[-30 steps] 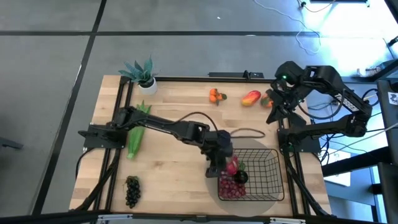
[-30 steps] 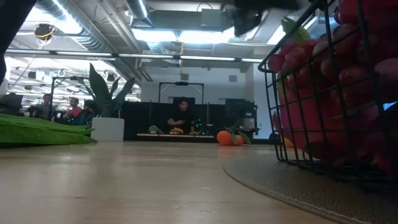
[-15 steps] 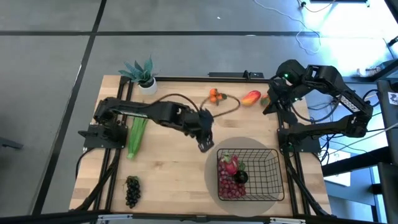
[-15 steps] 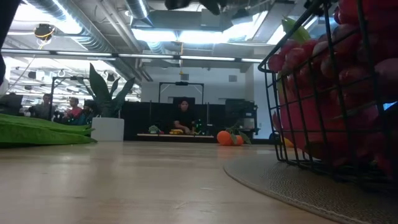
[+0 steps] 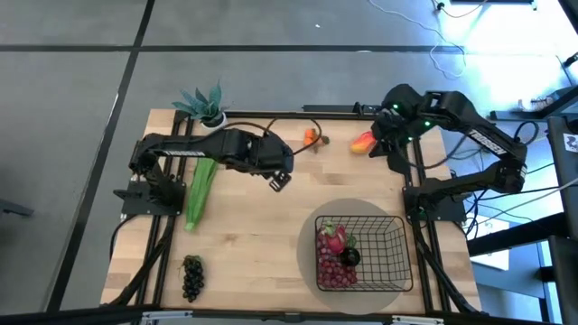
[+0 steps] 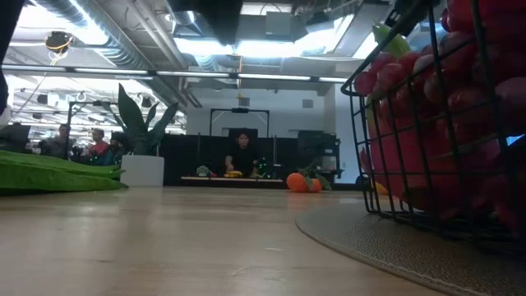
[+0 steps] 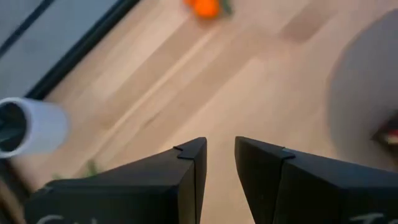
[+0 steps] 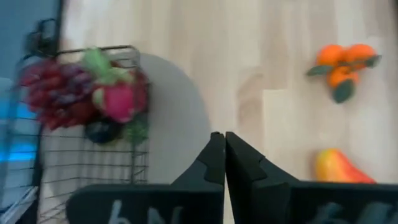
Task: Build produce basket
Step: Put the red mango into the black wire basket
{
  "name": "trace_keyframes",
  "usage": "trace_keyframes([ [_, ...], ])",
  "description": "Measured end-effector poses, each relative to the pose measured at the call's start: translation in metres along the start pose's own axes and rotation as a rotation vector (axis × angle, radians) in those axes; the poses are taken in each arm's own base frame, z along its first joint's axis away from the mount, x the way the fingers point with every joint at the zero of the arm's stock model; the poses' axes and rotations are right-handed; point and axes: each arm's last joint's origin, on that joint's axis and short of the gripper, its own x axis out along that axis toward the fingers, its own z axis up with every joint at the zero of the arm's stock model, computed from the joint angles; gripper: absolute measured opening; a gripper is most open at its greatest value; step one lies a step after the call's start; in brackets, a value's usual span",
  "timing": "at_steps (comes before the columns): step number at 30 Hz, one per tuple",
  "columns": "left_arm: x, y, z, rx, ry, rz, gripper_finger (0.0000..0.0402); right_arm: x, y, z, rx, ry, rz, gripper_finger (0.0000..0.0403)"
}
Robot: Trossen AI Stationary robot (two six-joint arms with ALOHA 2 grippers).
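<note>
two dark jointed arms, black cables looping along them, green light on the right arm (image 5: 452, 113).

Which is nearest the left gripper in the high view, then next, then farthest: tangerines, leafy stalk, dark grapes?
From the left gripper:
1. Tangerines, toward the table's far edge.
2. Leafy stalk, on the left side.
3. Dark grapes, at the near left corner.
</note>
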Motion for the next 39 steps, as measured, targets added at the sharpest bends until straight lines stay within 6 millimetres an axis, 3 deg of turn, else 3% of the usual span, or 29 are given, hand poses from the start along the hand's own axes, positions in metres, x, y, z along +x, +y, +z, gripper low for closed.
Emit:
trace_keyframes([
  [6, 0.008, 0.023, 0.003, 0.056, 0.09, 0.115, 0.0071, 0.025, -0.021, 0.023, 0.085, -0.016, -0.069, 0.0],
  [15, 0.019, 0.048, 0.019, 0.176, 0.12, 0.156, 0.0071, 0.081, -0.053, 0.048, 0.203, 0.045, -0.052, 0.0005],
  [22, 0.03, 0.073, 0.033, 0.165, 0.145, 0.19, 0.0071, 0.121, -0.076, 0.059, 0.202, 0.092, -0.137, 0.0072],
  [28, 0.037, 0.093, 0.042, 0.081, 0.184, 0.173, 0.0071, 0.151, -0.1, 0.062, 0.219, 0.137, -0.249, 0.0133],
  [35, 0.042, 0.107, 0.048, 0.033, 0.193, 0.182, 0.0071, 0.186, -0.124, 0.054, 0.157, 0.242, -0.223, 0.0142],
  [39, 0.043, 0.112, 0.05, 0.018, 0.195, 0.19, 0.0071, 0.195, -0.129, 0.047, 0.163, 0.328, -0.242, 0.0142],
])
